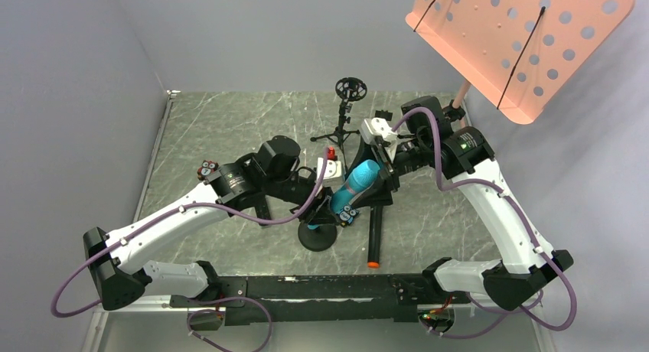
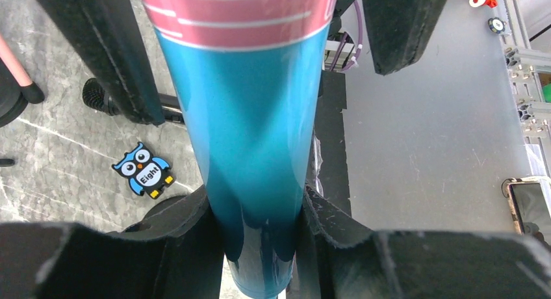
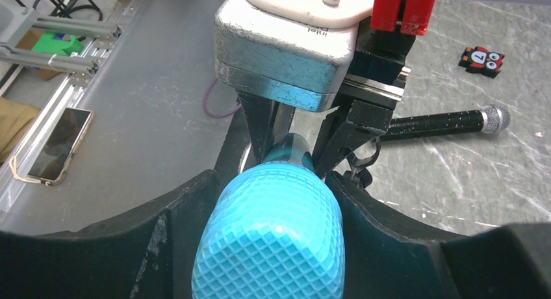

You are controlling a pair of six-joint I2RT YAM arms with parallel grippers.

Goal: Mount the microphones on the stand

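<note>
The light blue microphone (image 1: 358,179) hangs tilted above the table, held at its lower end. My left gripper (image 1: 334,199) is shut on its smooth lower body (image 2: 250,149). My right gripper (image 1: 379,177) is part open around its gridded head (image 3: 269,240). Just below stands the black stand with a round base (image 1: 317,237). The all-black microphone with an orange end ring (image 1: 373,241) lies on the table to the right of that base. The black microphone with a silver mesh head (image 3: 455,122) lies on the table in the right wrist view.
A small tripod stand with a round ring holder (image 1: 348,92) stands at the back. A pink perforated music stand (image 1: 520,38) overhangs the back right. A blue owl figure (image 2: 144,170) and a red owl figure (image 3: 484,58) lie on the table. A phone (image 3: 58,146) lies off the table.
</note>
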